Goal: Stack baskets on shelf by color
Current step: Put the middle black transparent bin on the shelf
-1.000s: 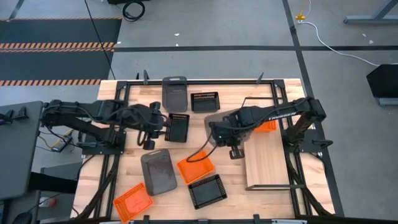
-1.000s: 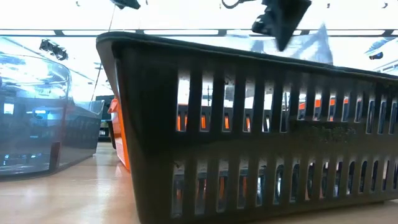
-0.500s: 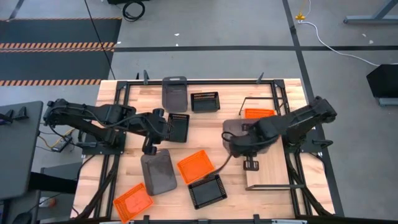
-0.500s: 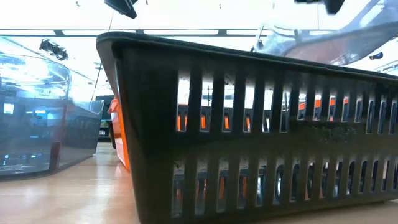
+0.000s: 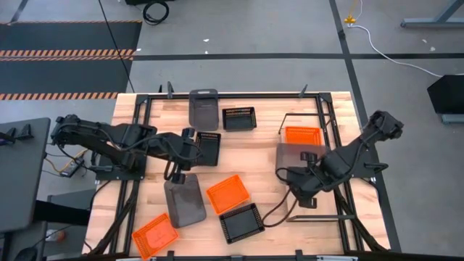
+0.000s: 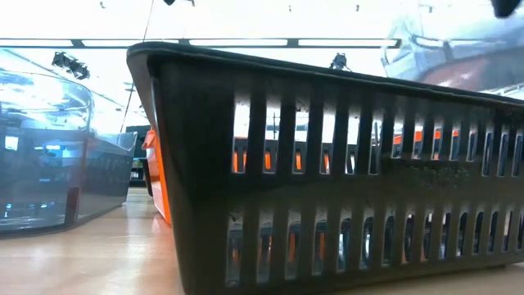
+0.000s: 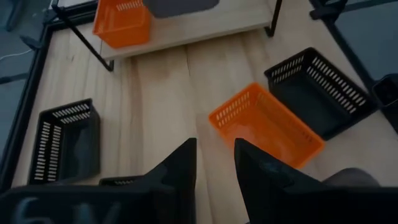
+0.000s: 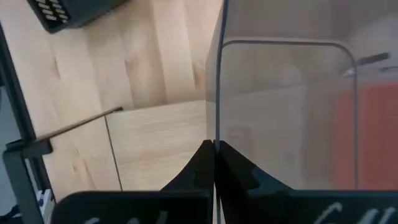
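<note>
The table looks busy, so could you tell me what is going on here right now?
The robot is sorting baskets onto the shelf. The right gripper is shut on the rim of a grey basket, holding it over the shelf beside the orange basket already there. The left gripper waits open above the tabletop near a black basket. Other orange, black and grey baskets lie scattered on the table.

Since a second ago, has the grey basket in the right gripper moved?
Yes. The grey basket went from the table's middle to over the shelf, beside the orange basket there, held by the right gripper.
</note>
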